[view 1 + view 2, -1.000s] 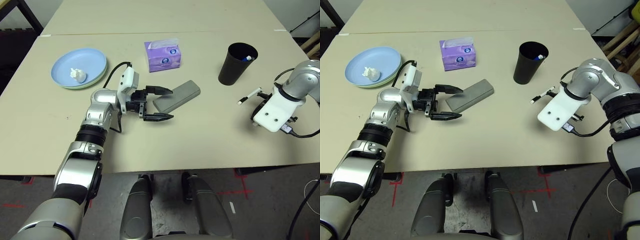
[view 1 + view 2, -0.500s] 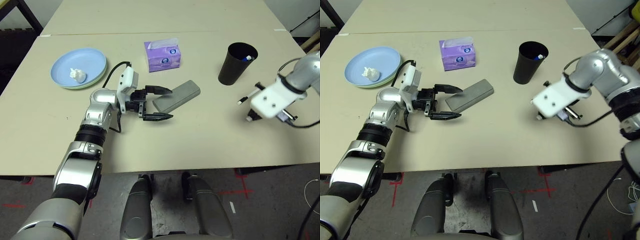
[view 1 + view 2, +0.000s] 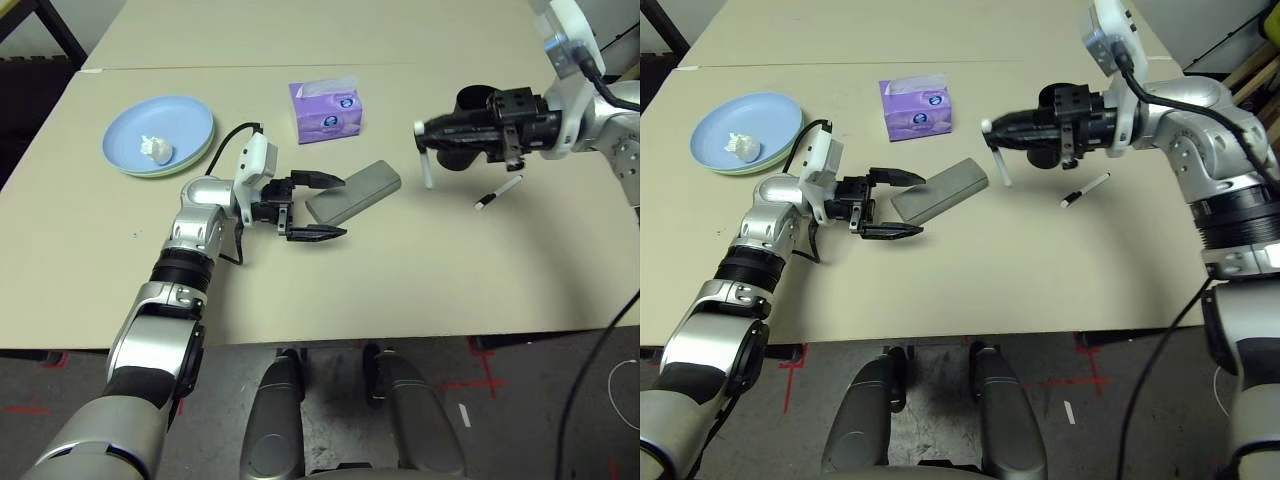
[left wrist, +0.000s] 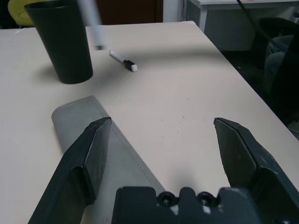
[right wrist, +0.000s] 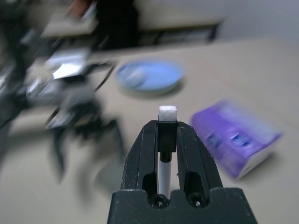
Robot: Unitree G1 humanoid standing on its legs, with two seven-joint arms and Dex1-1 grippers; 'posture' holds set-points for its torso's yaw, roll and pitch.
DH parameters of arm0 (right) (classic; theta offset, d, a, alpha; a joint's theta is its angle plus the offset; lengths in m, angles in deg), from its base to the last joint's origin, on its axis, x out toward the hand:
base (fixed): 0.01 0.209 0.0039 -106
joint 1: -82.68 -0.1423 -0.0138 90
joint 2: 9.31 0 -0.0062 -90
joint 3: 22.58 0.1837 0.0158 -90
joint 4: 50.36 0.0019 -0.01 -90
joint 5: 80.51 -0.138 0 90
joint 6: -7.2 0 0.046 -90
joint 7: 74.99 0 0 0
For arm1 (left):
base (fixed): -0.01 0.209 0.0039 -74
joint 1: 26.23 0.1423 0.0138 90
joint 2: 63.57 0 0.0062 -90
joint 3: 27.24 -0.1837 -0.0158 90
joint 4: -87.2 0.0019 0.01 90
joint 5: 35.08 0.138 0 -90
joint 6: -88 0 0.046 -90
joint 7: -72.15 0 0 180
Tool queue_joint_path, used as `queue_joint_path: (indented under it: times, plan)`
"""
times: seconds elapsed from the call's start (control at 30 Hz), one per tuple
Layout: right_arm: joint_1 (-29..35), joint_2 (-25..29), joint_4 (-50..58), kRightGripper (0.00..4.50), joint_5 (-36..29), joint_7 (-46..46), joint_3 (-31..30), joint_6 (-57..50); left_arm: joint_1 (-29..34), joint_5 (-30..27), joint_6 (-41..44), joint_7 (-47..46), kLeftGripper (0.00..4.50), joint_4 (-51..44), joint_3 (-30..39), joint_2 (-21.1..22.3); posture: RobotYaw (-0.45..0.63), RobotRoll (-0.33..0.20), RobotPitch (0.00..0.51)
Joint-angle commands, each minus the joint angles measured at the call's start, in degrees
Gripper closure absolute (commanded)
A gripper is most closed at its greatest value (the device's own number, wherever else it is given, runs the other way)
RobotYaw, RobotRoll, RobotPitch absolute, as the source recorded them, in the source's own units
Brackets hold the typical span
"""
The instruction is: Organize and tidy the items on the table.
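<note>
My right gripper (image 3: 424, 130) is shut on a thin white pen (image 3: 999, 163) that hangs down from it, in the air just in front of the black cup (image 3: 463, 100). In the right wrist view the pen's white tip (image 5: 167, 113) sticks out between the shut fingers. A second pen (image 3: 498, 192) lies on the table (image 3: 450, 280) right of the cup. My left gripper (image 3: 342, 208) is open, its fingers on either side of the near end of the grey glasses case (image 3: 360, 188). The stacked plates (image 3: 185, 125) at far left hold a crumpled white tissue (image 3: 155, 149).
A purple tissue box (image 3: 325, 110) stands behind the case. A seam between two tabletops runs along the back. The left wrist view takes in the case (image 4: 79, 121), the cup (image 4: 63, 42) and the lying pen (image 4: 122, 60).
My right arm has risen from the table at the right and swung left, carrying the pen up to the cup. The left arm and the case have stayed put.
</note>
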Motion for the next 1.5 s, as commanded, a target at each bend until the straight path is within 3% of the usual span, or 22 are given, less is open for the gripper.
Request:
queue_joint_path:
  times: [0.03, 0.2, 0.47, 0.87, 1.1, 1.5]
  plan:
    - [6.22, -7.11, 8.29, 4.1, 1.38, -13.16, 6.2, 4.35, 0.84, 0.62, -0.3, 0.02, 0.0, -1.15, -0.34, -0.04, 0.04, 0.0, 0.241]
    - [10.17, -14.41, 14.24, 4.1, 4.44, -22.64, 8.37, 7.24, 0.96, 0.58, -0.15, -0.07, 0.0, -1.28, -0.39, 0.02, 0.04, 0.0, 0.241]
    - [10.04, -19.35, 14.68, 4.1, 12.47, -35.59, 11.79, 14.81, 0.91, 0.66, -0.27, -0.38, 0.0, -0.99, -0.38, -0.17, 0.04, 0.0, 0.242]
    - [10.2, -19.4, 11.7, 4.1, 21.49, -47.58, 13.74, 15.99, 0.95, 0.64, -0.18, -0.45, 0.0, -0.97, -0.34, -0.04, 0.04, 0.0, 0.242]
    - [10.96, -19.09, 11.28, 4.1, 25.05, -52.54, 13.94, 11.09, 1.06, 0.6, 0.09, -0.35, 0.0, -1.29, -0.31, 0.28, 0.04, 0.0, 0.243]
    - [9.35, -19.1, 10.57, 4.1, 22.05, -52.49, 14.04, -1.78, 0.98, 0.53, 0.04, -0.37, 0.0, -1.33, -0.25, 0.28, 0.04, 0.0, 0.244]
